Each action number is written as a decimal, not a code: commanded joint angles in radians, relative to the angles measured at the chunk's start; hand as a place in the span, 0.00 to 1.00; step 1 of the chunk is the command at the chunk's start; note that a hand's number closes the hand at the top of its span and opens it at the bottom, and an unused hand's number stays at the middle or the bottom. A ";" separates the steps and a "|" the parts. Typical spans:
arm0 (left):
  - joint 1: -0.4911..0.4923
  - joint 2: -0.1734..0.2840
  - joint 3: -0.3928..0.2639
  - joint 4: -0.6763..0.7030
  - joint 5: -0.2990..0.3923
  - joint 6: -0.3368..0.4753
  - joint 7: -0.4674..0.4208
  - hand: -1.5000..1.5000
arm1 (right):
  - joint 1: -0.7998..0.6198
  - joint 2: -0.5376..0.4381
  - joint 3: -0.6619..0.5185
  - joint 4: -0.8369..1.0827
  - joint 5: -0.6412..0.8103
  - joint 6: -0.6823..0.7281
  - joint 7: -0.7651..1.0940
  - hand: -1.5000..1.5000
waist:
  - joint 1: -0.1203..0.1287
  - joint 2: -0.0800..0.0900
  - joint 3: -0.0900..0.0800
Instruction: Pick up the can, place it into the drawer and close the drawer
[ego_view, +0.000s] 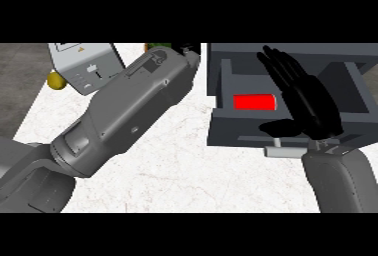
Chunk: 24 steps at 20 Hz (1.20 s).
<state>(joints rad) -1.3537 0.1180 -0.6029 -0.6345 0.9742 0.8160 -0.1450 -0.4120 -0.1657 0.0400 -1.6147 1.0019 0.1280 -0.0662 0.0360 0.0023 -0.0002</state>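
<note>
Red cylindrical can (255, 102) lies inside the open dark grey drawer (244, 132), at 9 o'clock of the right hand (310, 107). Right hand's fingers straight and spread above the drawer, holding nothing. Left forearm (125, 115) crosses the white marbled surface (192, 175); its hand is hidden.

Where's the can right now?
In the head view the red can lies inside the open drawer at right, just left of the right hand.

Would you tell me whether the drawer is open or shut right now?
Open: the drawer is pulled out, and the red can shows lying inside it.
</note>
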 joint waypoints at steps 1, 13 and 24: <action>0.007 0.068 0.001 -0.050 -0.023 0.004 0.050 0.00 | -0.081 0.023 0.063 0.181 0.135 -0.077 0.024 0.00 | 0.003 -0.002 0.000; 0.155 0.182 0.001 -0.259 -0.086 0.029 0.114 0.00 | -0.283 0.045 -0.056 0.786 0.236 -0.478 -0.053 0.00 | 0.015 0.005 0.001; 0.180 0.255 0.016 -0.376 -0.113 0.036 0.206 0.00 | -0.467 0.012 -0.155 1.092 0.254 -0.681 -0.089 0.00 | 0.034 0.014 0.002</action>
<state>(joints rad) -1.1831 0.3555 -0.5888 -0.9671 0.8717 0.8376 0.0337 -0.8446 -0.1567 -0.0701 -0.6500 1.2722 -0.4724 -0.1421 0.0626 -0.0038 -0.0148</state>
